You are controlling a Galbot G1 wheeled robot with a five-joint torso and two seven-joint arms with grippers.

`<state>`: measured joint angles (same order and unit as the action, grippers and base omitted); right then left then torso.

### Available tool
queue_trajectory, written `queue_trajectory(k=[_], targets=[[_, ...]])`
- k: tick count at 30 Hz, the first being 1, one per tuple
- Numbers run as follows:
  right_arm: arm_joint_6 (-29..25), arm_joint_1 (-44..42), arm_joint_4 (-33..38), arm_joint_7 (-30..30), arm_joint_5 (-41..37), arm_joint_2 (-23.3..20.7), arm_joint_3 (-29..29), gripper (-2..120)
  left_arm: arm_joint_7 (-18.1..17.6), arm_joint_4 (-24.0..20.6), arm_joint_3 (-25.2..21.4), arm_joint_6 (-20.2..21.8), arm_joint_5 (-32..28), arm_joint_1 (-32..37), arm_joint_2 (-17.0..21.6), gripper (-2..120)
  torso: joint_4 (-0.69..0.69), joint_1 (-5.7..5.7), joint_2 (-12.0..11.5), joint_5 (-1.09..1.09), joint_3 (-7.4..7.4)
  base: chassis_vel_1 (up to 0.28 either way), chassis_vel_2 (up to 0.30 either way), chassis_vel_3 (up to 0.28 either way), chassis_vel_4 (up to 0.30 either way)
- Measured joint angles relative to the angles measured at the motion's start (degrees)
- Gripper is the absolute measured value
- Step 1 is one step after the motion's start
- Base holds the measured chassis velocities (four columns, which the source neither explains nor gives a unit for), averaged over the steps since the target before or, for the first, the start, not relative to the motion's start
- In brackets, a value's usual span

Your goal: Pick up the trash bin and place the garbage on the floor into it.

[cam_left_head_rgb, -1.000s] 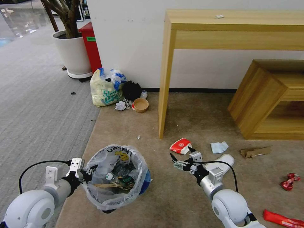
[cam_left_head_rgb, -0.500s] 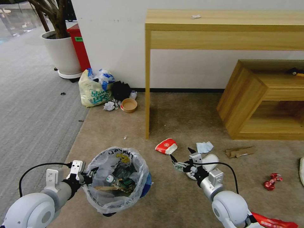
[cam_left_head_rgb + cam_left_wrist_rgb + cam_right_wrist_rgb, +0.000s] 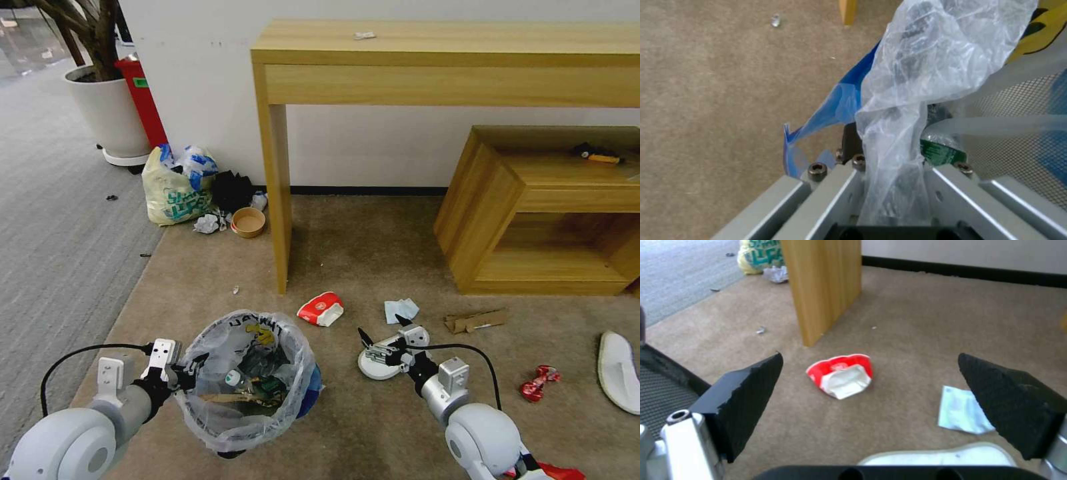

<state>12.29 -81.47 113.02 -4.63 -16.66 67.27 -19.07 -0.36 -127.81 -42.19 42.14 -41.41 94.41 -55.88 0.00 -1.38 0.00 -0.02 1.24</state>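
Risk sits with your left hand (image 3: 179, 371): it is clenched on the trash bin (image 3: 243, 380) rim and liner, held above the carpet (image 3: 373, 247), and slippery plastic could slide. Your right hand (image 3: 381, 331) hangs spread wide over a white slipper (image 3: 371, 365), near the red cup (image 3: 840, 375).

The left arm reaches forward at the lower left, its gripper (image 3: 189, 369) clamped on the bin (image 3: 230, 427) rim and liner. The right arm stretches forward at the lower right, its gripper (image 3: 381, 328) spread wide, fingertips (image 3: 751, 396) well apart, held low above the floor (image 3: 373, 253).
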Motion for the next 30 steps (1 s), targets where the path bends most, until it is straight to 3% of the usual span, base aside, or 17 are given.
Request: queue_trajectory(k=[12,30], targets=[[-0.6,-0.7,-2.3,-0.3,1.1,-1.6,-1.7,100,0.7,-0.2,-0.4,0.0,1.0,0.6,-0.5,0,0.00,0.00,0.0,-0.01,0.00,-0.021,-0.025,0.021,0.018],[-0.6,0.6,-5.0,-1.4,1.6,0.1,-0.8,100,1.1,-0.3,-0.3,0.0,2.0,0.6,-1.2,0,0.00,0.00,0.0,0.00,0.00,0.000,0.000,0.000,0.000]])
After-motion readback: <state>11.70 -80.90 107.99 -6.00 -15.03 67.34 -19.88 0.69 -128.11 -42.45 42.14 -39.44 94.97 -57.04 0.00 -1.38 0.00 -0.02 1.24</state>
